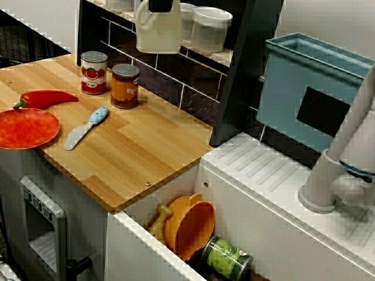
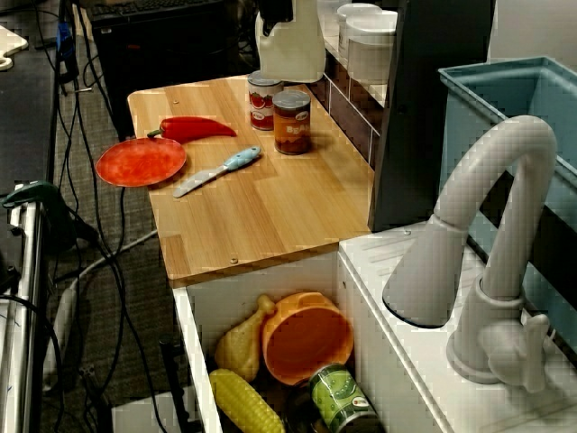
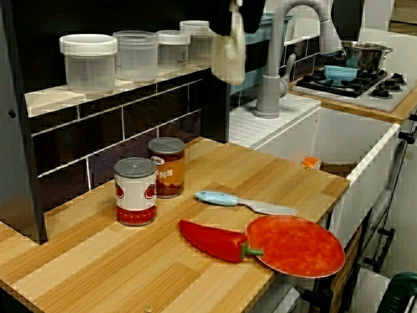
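I'm gripping the cream jug (image 1: 157,29) with jaws clamped on its top. It's hanging upright under the gripper (image 1: 160,7), high above the worktop (image 1: 140,152), just beyond the orange-labelled can (image 1: 125,86).

Kitchen set. A wooden counter (image 1: 135,152) adjoins a white sink (image 1: 140,246) with a ribbed drainboard (image 1: 263,170) and a grey faucet (image 2: 505,207). Dark tiles (image 3: 143,114) back the counter beneath a shelf (image 3: 58,99). A blue bin (image 1: 287,93) stands behind the drainboard, and a stove (image 3: 355,85) lies beyond the sink. Cables (image 2: 126,244) cross the dark floor (image 2: 135,298).
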`<state>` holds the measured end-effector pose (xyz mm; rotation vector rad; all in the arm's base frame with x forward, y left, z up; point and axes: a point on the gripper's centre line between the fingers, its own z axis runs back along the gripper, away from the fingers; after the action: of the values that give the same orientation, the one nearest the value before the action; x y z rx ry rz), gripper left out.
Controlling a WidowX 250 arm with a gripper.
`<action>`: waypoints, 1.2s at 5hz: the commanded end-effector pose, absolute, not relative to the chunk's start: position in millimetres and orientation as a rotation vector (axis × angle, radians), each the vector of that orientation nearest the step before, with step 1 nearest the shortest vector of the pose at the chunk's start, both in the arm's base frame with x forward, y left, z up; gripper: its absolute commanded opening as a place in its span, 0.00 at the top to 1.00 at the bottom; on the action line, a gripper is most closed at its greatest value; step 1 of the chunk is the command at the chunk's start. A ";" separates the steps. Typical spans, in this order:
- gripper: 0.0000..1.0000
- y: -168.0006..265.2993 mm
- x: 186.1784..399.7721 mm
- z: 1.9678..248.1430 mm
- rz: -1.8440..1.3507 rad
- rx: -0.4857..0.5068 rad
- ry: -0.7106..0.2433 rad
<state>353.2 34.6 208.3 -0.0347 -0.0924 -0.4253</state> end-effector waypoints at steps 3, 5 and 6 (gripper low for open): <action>1.00 48.7 337.1 210.0 -0.471 -0.008 -0.086; 1.00 54.8 332.7 188.1 -0.476 0.010 -0.079; 1.00 64.2 338.3 166.7 -0.465 0.034 -0.080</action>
<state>339.1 65.1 156.7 0.0207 -0.0501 -0.4598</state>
